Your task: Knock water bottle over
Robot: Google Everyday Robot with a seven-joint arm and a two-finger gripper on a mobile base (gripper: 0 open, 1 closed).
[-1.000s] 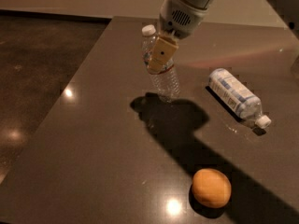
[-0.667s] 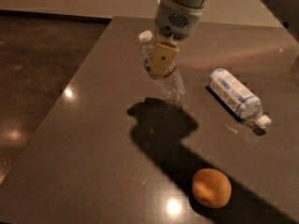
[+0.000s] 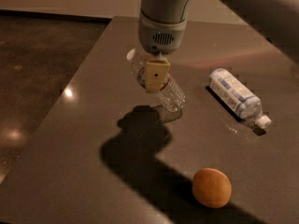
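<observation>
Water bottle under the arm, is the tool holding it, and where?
Cannot tell. The tool is against the upper body of the tilted water bottle; no grip is visible.

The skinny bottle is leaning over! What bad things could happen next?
The water bottle leans with its cap toward the left edge of the table, so once down it might roll off that side. The gripper sits right against its upper part, so the bottle could hang propped there instead of falling flat. Its base might also skid toward the labelled bottle lying nearby.
</observation>
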